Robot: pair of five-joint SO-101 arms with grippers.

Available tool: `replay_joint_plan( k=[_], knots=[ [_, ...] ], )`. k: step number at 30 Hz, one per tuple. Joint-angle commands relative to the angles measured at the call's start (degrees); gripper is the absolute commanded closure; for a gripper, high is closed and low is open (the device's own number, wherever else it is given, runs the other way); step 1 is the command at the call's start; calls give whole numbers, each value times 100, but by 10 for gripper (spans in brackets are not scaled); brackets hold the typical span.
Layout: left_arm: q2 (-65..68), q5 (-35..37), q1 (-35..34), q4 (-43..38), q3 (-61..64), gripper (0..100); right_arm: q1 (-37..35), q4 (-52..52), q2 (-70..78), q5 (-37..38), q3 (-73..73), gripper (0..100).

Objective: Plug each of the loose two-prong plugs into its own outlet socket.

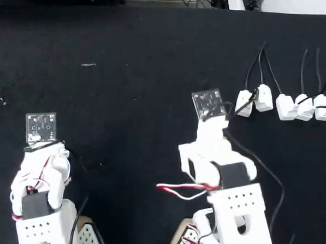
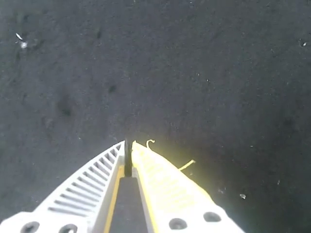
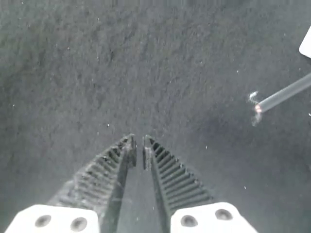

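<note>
Five white plugs (image 1: pixel 286 106) lie in a row on the black table (image 1: pixel 127 71), ahead and to the right of the right jaws, each with a thin black cord (image 1: pixel 303 66) running away from the arms. From the high view I can't tell which are plugs and which are sockets, maybe a mix. The nearest plug (image 1: pixel 243 102) lies just beside the right arm's camera board (image 1: pixel 208 102), off its right side. The three farthest from the jaws are bunched close and seem to touch.

Right gripper (image 3: pixel 138 145): jaws all but closed, a thin slit between the tips, nothing in it, bare cloth under them. Ahead and to the right of these jaws a cord end (image 3: pixel 282 97) lies on the cloth, pointing in toward them but well apart. A white corner (image 3: pixel 307 46) shows just past it, likely one of the plugs.

Left gripper (image 2: pixel 127 145): jaws closed tip to tip, holding nothing, over bare cloth with a few lint specks. It sits far left of the row, well apart from every plug.

Red and white wires (image 1: pixel 176 189) loop off the right arm (image 1: pixel 225 180) behind its jaws.
</note>
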Motion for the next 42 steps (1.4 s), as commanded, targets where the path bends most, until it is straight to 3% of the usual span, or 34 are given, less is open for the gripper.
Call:
replay_joint_plan(
  k=[1,6,13,20,42],
  knots=[
    [26,-18,66,141,171,970,-70,-369,-708,-53,453,987],
    [-62,686,13,1037,-4,970,-97,-360,-1604,-53,1086,987],
    [-62,826,66,809,207,970,-62,-316,-3073,-62,2149,987],
    [-62,862,66,404,734,970,-105,571,-4743,-404,2730,987],
    [-53,888,22,730,980,970,-62,527,-4664,-404,3442,987]
  ],
)
